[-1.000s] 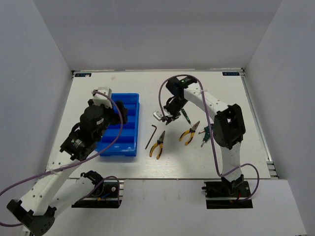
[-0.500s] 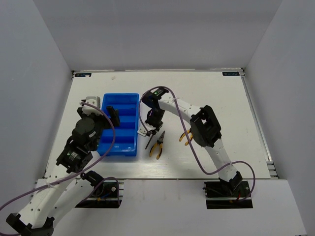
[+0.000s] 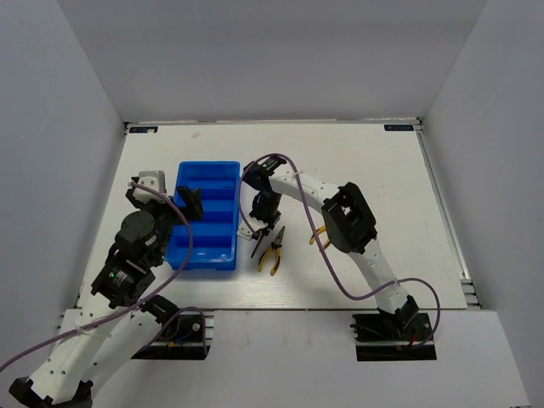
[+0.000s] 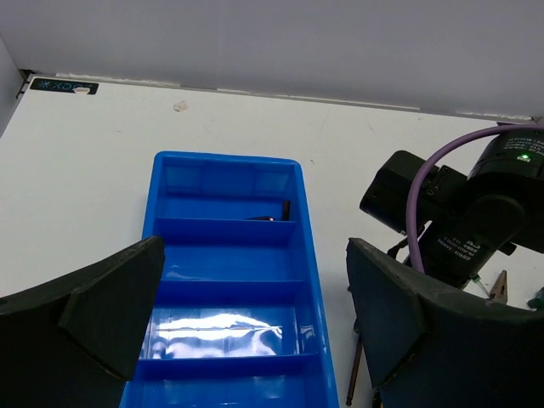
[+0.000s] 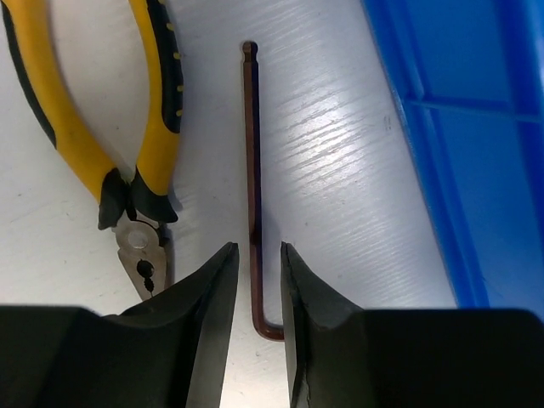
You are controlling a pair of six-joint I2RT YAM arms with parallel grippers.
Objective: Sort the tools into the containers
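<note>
The right end effector [image 5: 252, 251] is being held low over the tabletop [image 5: 340, 161] with its fingers narrowly spread. A thin dark hex key [image 5: 252, 144] is being straddled between them, with a sliver of gap on either side, so nothing is being pinched yet. Yellow-handled pliers [image 5: 127, 200] are lying just beside the fingers on one side. The blue compartment bin [image 5: 408, 127] is standing a little farther off on the other.

For a clean grasp, the fingers should be kept centred on the shaft and closed squarely across it. They should also be kept low enough that the thin key is not being skipped over and the pliers are not being nudged.

The left end effector [image 4: 255, 285] is being held wide apart above the bin, empty.

Being counted:
- one bin
- two pliers, the second pair [image 3: 320, 236] partly hidden behind the arm
- one hex key on the tabletop
- one small dark piece [image 4: 274, 212] in a far compartment, too small to be identified

Screwdrivers cannot be counted.
</note>
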